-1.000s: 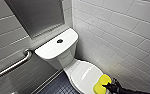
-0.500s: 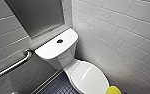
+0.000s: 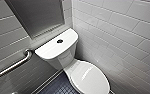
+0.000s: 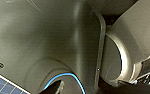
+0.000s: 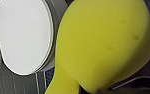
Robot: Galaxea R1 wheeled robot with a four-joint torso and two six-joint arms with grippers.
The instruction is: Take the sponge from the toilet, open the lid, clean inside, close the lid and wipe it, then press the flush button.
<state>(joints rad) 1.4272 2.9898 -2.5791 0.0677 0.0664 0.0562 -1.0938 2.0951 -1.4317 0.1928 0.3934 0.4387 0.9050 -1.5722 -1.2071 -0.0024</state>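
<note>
The lid (image 3: 91, 77) loses its front end to the head view's lower edge; the grab bar (image 3: 11, 67) runs off at left. The sponge (image 5: 103, 42), close to the right wrist camera, spills past the frame.

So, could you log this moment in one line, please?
white glossy oval lid: shut | bright yellow soft sponge: off lid, squeezed | round dark flush button: untouched

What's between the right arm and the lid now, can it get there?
Probably yes: the lid lies shut and bare, and the right wrist view shows it close beside the sponge with nothing between. The tiled wall alongside may cramp the approach.
</note>
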